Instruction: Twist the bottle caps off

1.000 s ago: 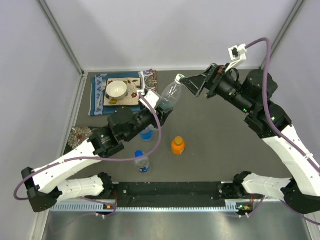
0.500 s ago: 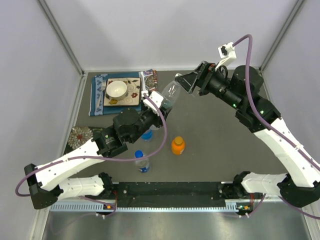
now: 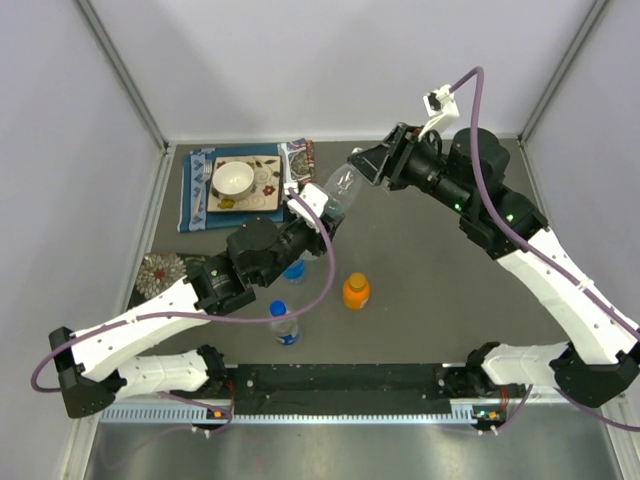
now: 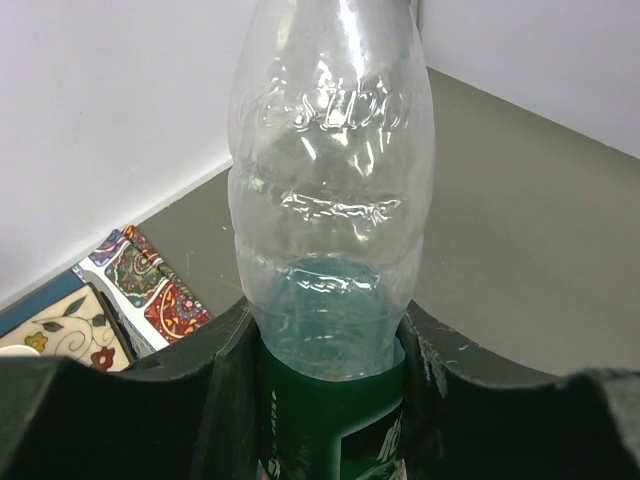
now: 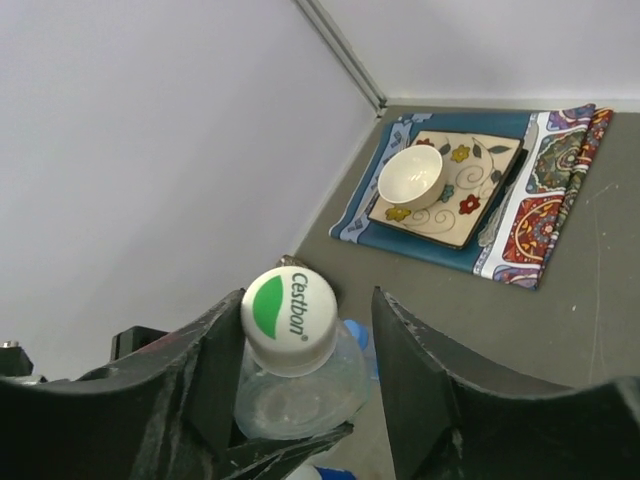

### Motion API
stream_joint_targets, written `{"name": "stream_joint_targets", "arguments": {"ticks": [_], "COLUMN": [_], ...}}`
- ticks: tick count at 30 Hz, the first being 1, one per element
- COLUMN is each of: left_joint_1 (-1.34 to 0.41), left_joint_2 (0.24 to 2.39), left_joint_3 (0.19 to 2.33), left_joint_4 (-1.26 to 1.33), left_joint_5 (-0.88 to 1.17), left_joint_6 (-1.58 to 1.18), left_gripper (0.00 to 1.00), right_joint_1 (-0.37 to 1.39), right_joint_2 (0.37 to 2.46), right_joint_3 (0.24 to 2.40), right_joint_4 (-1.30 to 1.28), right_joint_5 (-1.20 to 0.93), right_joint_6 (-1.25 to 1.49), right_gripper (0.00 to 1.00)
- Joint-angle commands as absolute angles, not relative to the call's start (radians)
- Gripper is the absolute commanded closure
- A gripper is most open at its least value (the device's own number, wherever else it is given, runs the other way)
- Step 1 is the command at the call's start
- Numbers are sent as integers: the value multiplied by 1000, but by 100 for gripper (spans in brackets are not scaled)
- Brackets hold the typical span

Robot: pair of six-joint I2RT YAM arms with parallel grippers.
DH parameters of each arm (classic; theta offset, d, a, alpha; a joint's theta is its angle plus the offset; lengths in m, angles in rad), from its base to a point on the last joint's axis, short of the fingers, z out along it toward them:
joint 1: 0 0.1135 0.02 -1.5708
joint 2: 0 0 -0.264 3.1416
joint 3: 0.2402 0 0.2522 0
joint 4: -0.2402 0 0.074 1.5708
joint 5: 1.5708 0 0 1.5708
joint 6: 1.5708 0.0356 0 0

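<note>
Near blue bottle (image 3: 284, 325), orange bottle (image 3: 356, 290), far blue bottle (image 3: 294, 268) standing on table, apparently capped and untouched. Left gripper (image 3: 318, 215) clamping green bottle (image 4: 330, 200) at label, holding it tilted aloft. Right gripper (image 5: 310, 310) straddling white cap (image 5: 289, 318), jaws spread, not pinching. Judged: no cap removed, four remaining.

The greenish bottle (image 4: 330, 200) sits clamped in the jaws of the left gripper (image 4: 326, 335), patterned cloth (image 4: 150, 290) beyond.
</note>
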State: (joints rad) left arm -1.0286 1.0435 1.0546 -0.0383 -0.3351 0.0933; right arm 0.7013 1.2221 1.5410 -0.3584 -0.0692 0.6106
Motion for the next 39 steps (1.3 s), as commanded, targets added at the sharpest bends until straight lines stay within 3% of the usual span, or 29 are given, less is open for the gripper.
{"name": "stream_joint_targets", "arguments": {"ticks": [1,6,10,16,24,39], "left_joint_1": [-1034,-1032,-1034,-1026,-962,-772], "left_joint_2": [1034,1037,1028,971,963,1028], "left_joint_3": [1048,1045,1040,1028,1100,1088], "left_joint_4": [25,31,35,19,-83,130], "left_joint_5": [-350,-350,-327,-113,536,1048], "left_joint_6": [104,101,98,66,-55,-353], "left_gripper": [77,77,77,77,76,76], "right_joint_1": [716,715,716,713,712,670], "right_joint_2": [1212,1198,1178,1125,1025,1006], "right_joint_3": [1562,1536,1519,1494,1465,1443], "right_joint_4": [-305,-301,-302,-273,-242,-256], "right_joint_5": [-67,-74,-101,-290,-584,-1122], "right_joint_6": [614,603,578,425,207,77], "right_gripper": [55,70,100,100,100,100]}}
